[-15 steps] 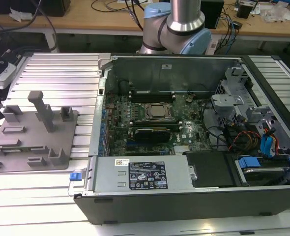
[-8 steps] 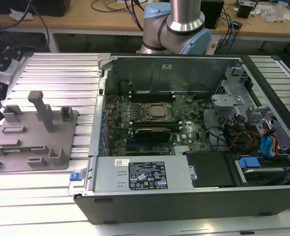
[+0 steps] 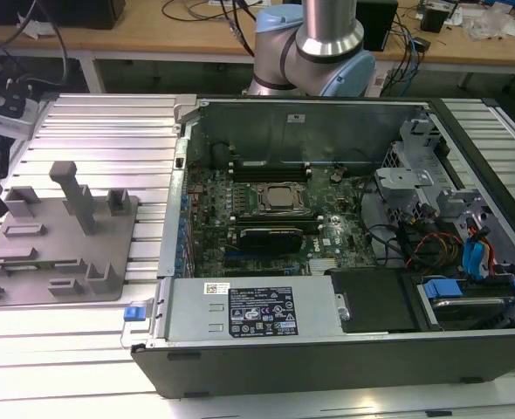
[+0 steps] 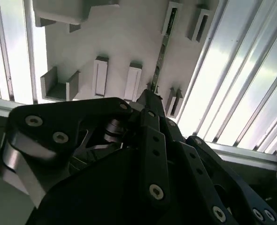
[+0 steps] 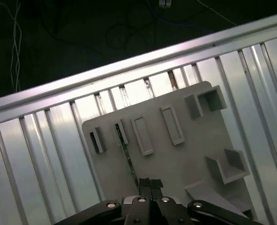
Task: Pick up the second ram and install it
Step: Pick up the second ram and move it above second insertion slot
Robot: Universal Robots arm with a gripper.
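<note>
gripper: black linkage in foreground, tips pinched on near end of second ram | second ram: edge-on, thin green strip lying across grey holder block | block: 2 raised slot pockets beside strip | ribbed metal table beneath

counted in the exterior view: 1 pc case, 1 cpu, 1 holder block at 9 o'clock from the case. 1 ram stick is seen in both wrist views; 4 long sockets are counted on the block in the first wrist view.
</note>
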